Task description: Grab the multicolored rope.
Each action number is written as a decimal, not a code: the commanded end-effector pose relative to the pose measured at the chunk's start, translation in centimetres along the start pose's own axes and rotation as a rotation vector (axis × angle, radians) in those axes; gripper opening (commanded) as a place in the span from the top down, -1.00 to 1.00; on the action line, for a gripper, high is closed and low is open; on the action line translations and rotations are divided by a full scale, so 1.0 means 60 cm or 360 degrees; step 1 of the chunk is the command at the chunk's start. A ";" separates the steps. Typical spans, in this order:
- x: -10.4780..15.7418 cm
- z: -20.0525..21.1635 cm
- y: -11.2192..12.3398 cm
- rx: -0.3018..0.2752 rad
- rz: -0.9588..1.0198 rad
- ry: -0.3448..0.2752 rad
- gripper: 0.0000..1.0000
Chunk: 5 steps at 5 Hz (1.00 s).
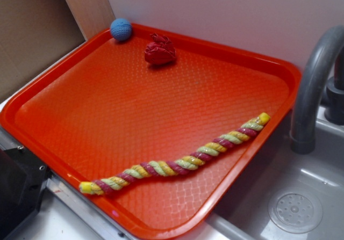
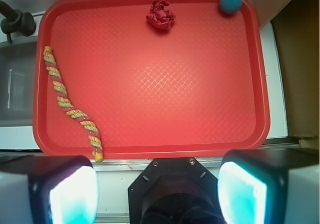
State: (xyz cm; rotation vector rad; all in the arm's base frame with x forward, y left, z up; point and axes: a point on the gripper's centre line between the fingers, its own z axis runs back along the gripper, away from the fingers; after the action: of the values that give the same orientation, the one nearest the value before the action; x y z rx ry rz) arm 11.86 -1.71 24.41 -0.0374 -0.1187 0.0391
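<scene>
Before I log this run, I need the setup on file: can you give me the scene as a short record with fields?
surface: orange tray beside a grey sink
target: multicolored rope, lying loose along one tray edge
other items: blue ball in a far corner; red fabric lump near it
gripper: gripper open, above the tray's near edge, holding nothing
task status: rope not yet grasped

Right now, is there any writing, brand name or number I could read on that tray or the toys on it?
None: no word, label, number or sign shows in either view.
The orange tray, multicolored rope, blue knitted ball, red fabric lump and gray faucet are all bare.
</scene>
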 end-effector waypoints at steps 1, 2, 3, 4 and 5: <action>0.000 0.000 0.000 0.0000 0.0000 0.0000 -1.00; 0.024 0.015 -0.069 -0.0044 -0.0319 -0.0139 -1.00; 0.042 0.016 -0.146 0.0012 -0.0609 -0.0222 -1.00; 0.048 0.000 -0.212 0.0037 -0.0853 -0.0276 -1.00; 0.045 -0.042 -0.244 0.0060 -0.0976 -0.0254 -1.00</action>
State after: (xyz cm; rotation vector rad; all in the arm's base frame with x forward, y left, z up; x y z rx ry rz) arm 16.02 -16.02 22.30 0.0535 -0.2597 -0.5657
